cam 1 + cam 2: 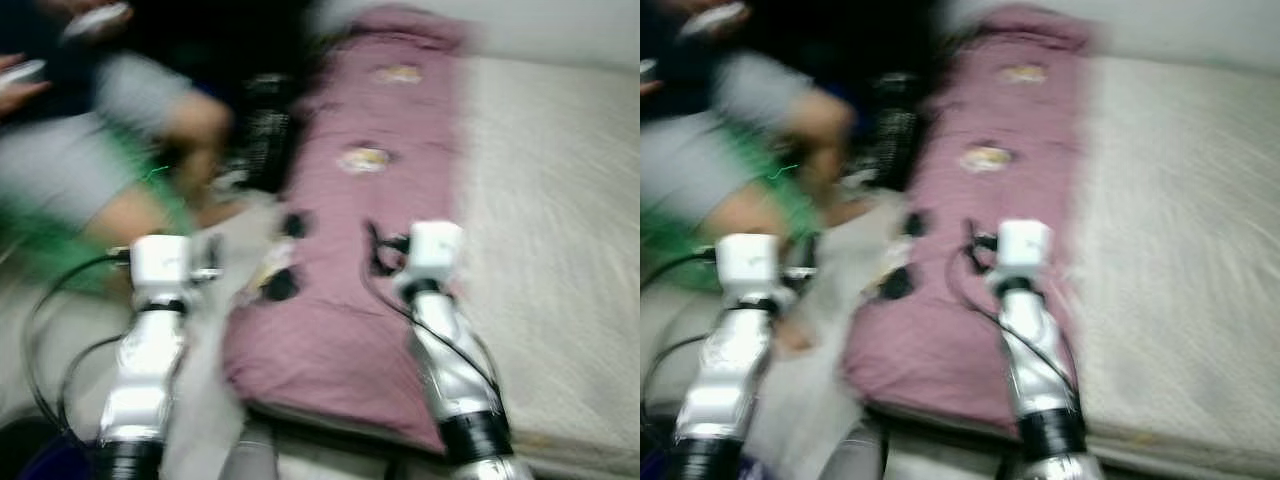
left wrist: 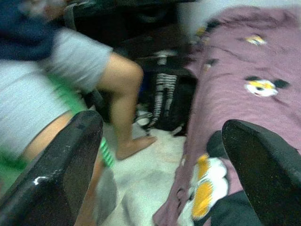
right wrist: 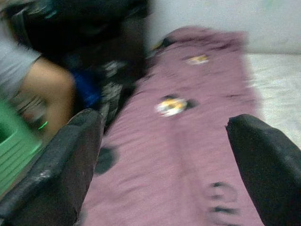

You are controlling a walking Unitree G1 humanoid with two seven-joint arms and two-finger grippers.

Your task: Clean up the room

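Both pincers, left pincer (image 2: 160,155) and right pincer (image 3: 164,160), gape wide, empty, left one above floor, right one above purple blanket (image 1: 370,200) on bed (image 1: 550,250); views blurred.

One mauve blanket (image 1: 370,250) is seen spread lengthwise on one cream mattress (image 1: 550,250). Two cartoon-mouse prints (image 1: 365,159) are counted on the far half of the blanket, and a third is made out at its near left edge. One person (image 1: 120,150) is seen sitting left of the blanket. Two silver arms are counted, each ending in two wide-apart black fingers (image 2: 61,174).
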